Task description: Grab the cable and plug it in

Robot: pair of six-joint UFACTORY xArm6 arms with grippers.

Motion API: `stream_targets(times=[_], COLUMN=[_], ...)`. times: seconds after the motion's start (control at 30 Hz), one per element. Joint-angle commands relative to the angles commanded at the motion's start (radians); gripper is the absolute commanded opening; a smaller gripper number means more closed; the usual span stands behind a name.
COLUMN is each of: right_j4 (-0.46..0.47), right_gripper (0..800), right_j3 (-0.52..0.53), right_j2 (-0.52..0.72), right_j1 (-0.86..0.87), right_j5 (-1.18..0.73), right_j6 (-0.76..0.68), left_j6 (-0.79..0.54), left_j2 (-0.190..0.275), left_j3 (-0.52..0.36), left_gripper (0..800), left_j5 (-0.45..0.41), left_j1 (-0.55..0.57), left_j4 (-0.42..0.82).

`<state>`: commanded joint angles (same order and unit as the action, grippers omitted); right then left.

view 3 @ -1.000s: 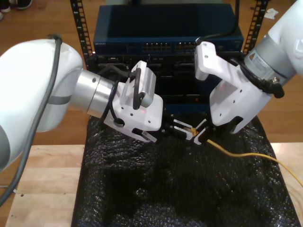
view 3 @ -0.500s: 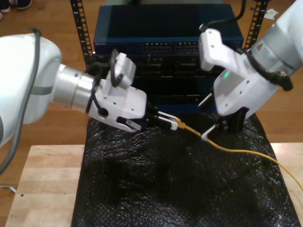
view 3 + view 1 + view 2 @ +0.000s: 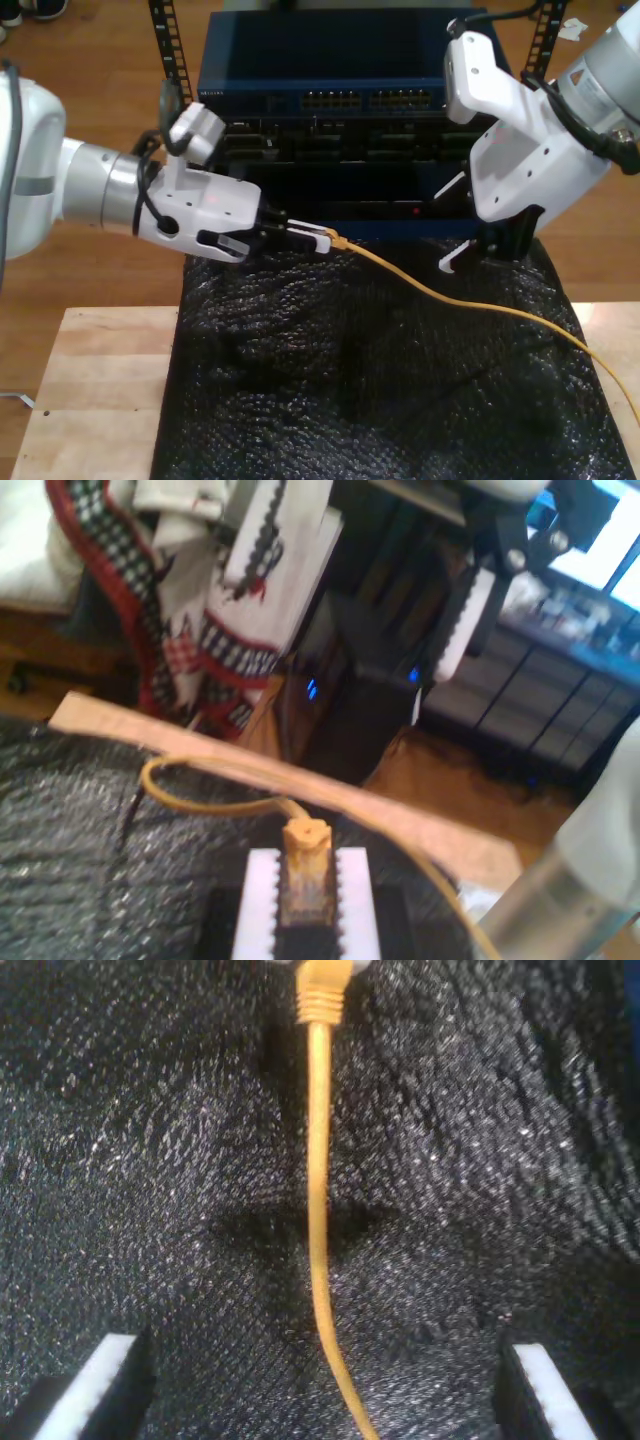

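The cable (image 3: 450,300) is thin and yellow-orange. It runs from the exterior view's right edge across the black mat (image 3: 380,400) to my first gripper (image 3: 318,236). That gripper, at the exterior view's left, is shut on the cable's plug end (image 3: 305,865), which sits between its white toothed fingers (image 3: 352,900). My second gripper (image 3: 480,255) hangs open above the mat at the exterior view's right. In the second wrist view the cable (image 3: 318,1210) lies between its spread fingertips (image 3: 100,1385) without touching them.
A blue network switch (image 3: 350,60) with a row of ports (image 3: 370,100) stands in a rack behind the mat. More dark rack units sit under it. The mat lies on a wooden table (image 3: 90,400), whose bare wood shows at the exterior view's left.
My first gripper has drawn the plug end towards the exterior view's left and away from my second gripper. The second gripper has lifted up and to the right, off the cable.
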<state>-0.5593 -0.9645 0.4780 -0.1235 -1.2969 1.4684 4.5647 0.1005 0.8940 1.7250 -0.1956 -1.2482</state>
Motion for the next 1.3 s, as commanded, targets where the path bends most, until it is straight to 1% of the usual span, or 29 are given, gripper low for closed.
stream_targets(times=[0.23,0.37,0.43,0.53,0.6,0.7,0.77,0.93,1.1,1.2,1.3], right_j4=[-0.003,-0.003,-0.003,-0.002,0.000,0.000,0.002,0.002,0.002,0.002,0.002], right_gripper=[797,798,798,798,798,798,798,793,793,793,792], right_j3=[0.025,0.032,0.037,0.055,0.066,0.075,0.077,0.087,0.137,0.178,0.195], right_j2=[0.078,0.126,0.146,0.172,0.186,0.193,0.193,0.193,0.212,0.236,0.241], right_j1=[-0.002,-0.018,-0.040,-0.077,-0.110,-0.163,-0.195,-0.267,-0.347,-0.373,-0.407], right_j5=[0.003,0.006,0.023,0.083,0.126,0.176,0.207,0.272,0.393,0.471,0.512], right_j6=[0.075,0.092,0.117,0.137,0.143,0.150,0.152,0.186,0.235,0.256,0.272], left_j6=[0.023,0.051,0.071,0.103,0.109,0.110,0.110,0.114,0.126,0.127,0.127], left_j2=[-0.015,-0.035,-0.054,-0.087,-0.098,-0.101,-0.107,-0.153,-0.176,-0.199,-0.226], left_j3=[0.000,0.000,0.006,0.032,0.034,0.034,0.032,0.037,0.037,0.038,0.043], left_gripper=[2,2,3,3,3,3,3,5,3,5,5], left_j5=[0.037,0.094,0.133,0.196,0.218,0.236,0.265,0.344,0.400,0.460,0.496], left_j1=[-0.014,-0.018,-0.029,-0.040,-0.044,-0.049,-0.049,-0.068,-0.080,-0.080,-0.080], left_j4=[-0.006,-0.044,-0.054,-0.058,-0.060,-0.069,-0.081,-0.121,-0.132,-0.167,-0.181])
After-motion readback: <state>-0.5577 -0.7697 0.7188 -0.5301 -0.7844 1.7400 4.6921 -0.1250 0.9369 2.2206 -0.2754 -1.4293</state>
